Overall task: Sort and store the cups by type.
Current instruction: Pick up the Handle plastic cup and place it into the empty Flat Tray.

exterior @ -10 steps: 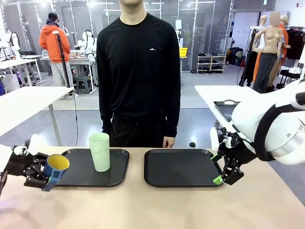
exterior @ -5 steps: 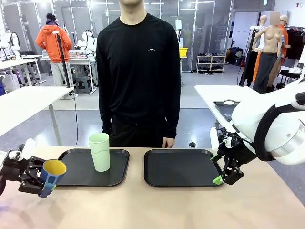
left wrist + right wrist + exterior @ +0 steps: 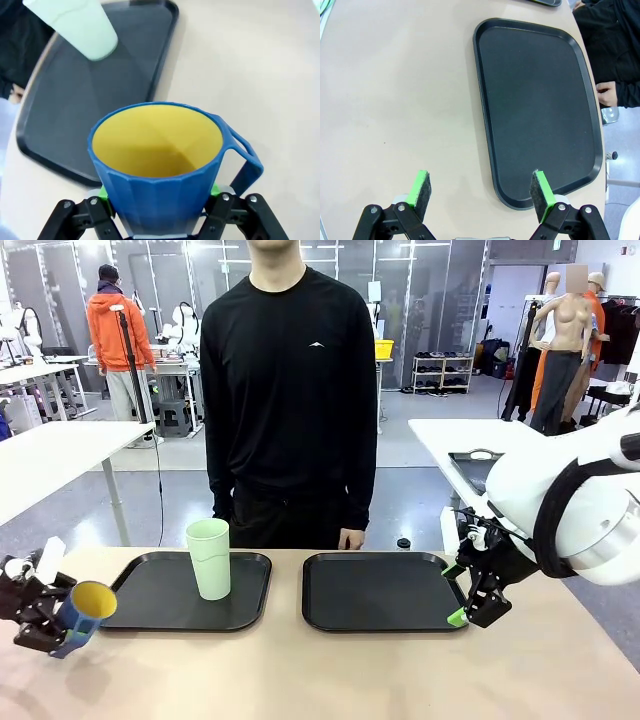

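My left gripper (image 3: 55, 625) is shut on the blue mug (image 3: 82, 615), holding it tilted above the table's left edge, left of the left black tray (image 3: 160, 615). Seen from the left wrist, the mug (image 3: 157, 170) shows its yellow inside and its handle, with the green pads pressing its sides. The pale mint-green tumbler (image 3: 208, 558) stands upright on the left tray and shows again at the top of the left wrist view (image 3: 75, 25). My right gripper (image 3: 468, 605) hangs open at the right edge of the right black tray (image 3: 380, 615); its green pads (image 3: 543, 189) stand wide apart with nothing between them.
A person in black stands at the far side of the table, one hand (image 3: 350, 538) resting at the far edge behind the right tray. A small dark object (image 3: 403, 543) lies near that hand. Bare tabletop (image 3: 320, 680) stretches in front of both trays.
My left gripper has carried the blue mug leftward and a little down, away from the left tray. The right arm, the tumbler and the person stay put.
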Tool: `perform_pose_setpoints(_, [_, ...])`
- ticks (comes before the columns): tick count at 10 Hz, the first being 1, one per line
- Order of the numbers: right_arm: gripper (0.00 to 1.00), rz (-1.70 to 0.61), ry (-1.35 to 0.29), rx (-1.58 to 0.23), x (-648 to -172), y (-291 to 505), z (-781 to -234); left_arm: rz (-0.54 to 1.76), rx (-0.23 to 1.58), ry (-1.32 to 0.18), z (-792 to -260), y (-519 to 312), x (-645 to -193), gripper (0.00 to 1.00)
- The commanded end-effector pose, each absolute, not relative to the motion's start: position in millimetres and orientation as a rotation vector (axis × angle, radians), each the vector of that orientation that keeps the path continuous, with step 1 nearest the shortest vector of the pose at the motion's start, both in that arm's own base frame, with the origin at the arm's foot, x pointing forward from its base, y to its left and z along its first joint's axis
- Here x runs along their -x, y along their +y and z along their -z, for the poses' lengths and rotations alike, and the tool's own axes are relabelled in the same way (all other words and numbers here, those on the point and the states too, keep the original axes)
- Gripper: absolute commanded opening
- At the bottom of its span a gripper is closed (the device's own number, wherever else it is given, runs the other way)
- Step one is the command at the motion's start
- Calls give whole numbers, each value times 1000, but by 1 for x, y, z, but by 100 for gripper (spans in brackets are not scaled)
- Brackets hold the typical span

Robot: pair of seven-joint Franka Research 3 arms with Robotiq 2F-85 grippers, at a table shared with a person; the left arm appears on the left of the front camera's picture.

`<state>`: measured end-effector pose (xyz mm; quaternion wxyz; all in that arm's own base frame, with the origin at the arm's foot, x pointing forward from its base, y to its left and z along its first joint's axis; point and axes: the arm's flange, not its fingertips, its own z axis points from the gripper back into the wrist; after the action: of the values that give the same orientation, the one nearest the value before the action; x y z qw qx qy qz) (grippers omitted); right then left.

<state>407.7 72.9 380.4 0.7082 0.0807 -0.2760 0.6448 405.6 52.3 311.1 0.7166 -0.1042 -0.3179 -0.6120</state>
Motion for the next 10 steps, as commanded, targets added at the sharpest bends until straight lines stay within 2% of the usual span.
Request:
perform_pose_setpoints(1, [100,-1414,-599,-169,-406,75,-380,1398,209,-459,-335,53,-396,74])
perform_pose_setpoints(2, [100,-1414,-599,-169,-406,75,-380,1438,283,-444,-337,52,-406,74])
perform_pose_setpoints(3, [100,-1414,-599,-169,-406,75,-380,1461,401,-567,-341,44,-423,74])
perform_pose_setpoints(5, [100,-1414,-599,-169,-406,75,-380,1366,562,-824,-345,31,-454,74])
perform_pose_setpoints(7, [100,-1414,-599,-169,-406,75,-380,1307,756,-851,-337,13,-470,74])
perform_pose_setpoints(9, [100,-1414,-599,-169,-406,75,-380,1288,870,-820,-308,-17,-484,74])
perform_pose_setpoints(10, [100,-1414,-599,-169,-406,75,-380,1266,897,-868,-296,-26,-483,74])
